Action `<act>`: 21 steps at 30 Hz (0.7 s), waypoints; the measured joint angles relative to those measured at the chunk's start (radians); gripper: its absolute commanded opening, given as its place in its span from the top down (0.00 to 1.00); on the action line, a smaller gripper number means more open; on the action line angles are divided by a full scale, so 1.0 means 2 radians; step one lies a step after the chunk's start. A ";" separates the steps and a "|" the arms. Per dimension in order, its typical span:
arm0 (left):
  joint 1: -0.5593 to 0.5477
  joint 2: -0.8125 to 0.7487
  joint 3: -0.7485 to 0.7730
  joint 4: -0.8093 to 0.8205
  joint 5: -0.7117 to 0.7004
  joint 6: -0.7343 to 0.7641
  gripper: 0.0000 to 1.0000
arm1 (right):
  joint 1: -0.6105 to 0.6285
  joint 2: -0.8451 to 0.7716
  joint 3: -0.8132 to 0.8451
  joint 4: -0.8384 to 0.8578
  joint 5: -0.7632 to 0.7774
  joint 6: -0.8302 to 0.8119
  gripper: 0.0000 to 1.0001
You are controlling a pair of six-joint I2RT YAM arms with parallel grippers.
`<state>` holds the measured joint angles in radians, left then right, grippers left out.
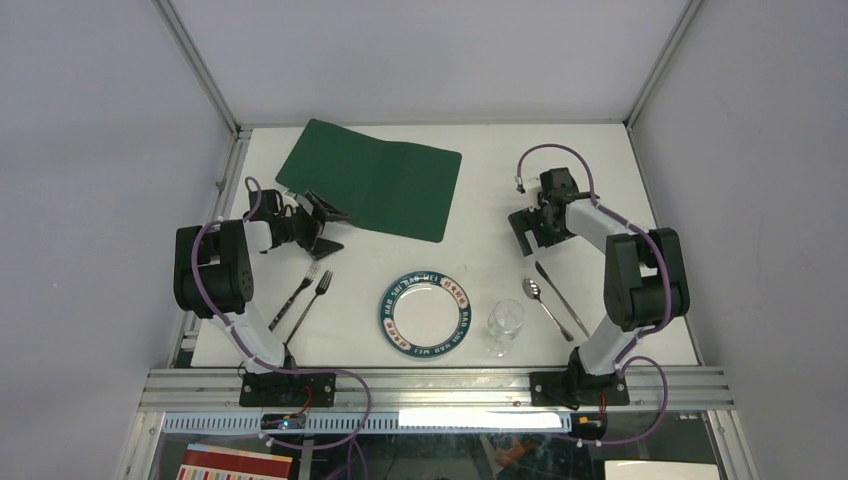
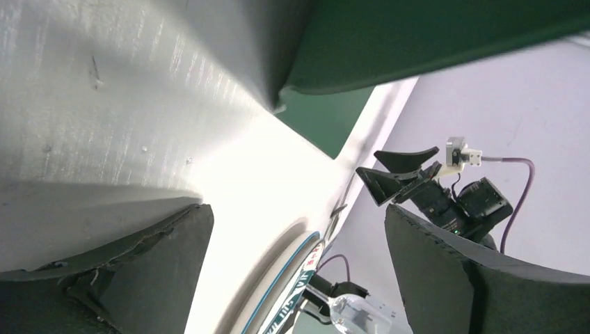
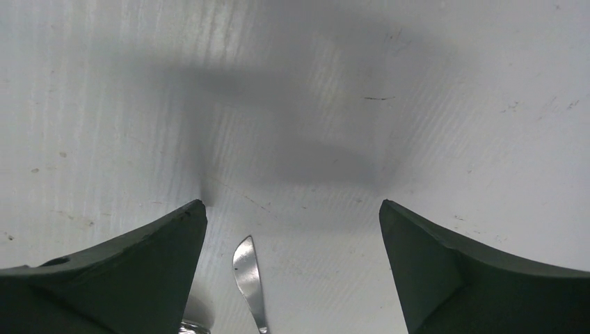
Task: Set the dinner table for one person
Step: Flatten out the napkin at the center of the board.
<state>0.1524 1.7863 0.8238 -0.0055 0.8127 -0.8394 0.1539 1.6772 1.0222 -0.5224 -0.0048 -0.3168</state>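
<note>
On the white dinner table lie a dark green placemat at the back, two forks on the left, a blue-rimmed plate, a glass, a spoon and a knife. My left gripper is open at the placemat's near-left corner, with nothing between its fingers; the placemat shows just ahead. My right gripper is open and empty, low over bare table beyond the knife tip.
Silver framing runs along the near edge and grey walls close in the other sides. The left wrist view looks across the plate rim and glass toward the right gripper. The spoon bowl sits by the right gripper's left finger.
</note>
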 measured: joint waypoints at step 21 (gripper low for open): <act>0.027 -0.132 0.210 -0.258 -0.081 0.257 0.16 | 0.018 0.003 0.031 -0.001 -0.013 -0.009 0.94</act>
<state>0.2073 1.5227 1.2438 -0.5217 0.6510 -0.3244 0.1905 1.6840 1.0847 -0.5243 -0.0299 -0.3355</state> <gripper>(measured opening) 0.957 0.817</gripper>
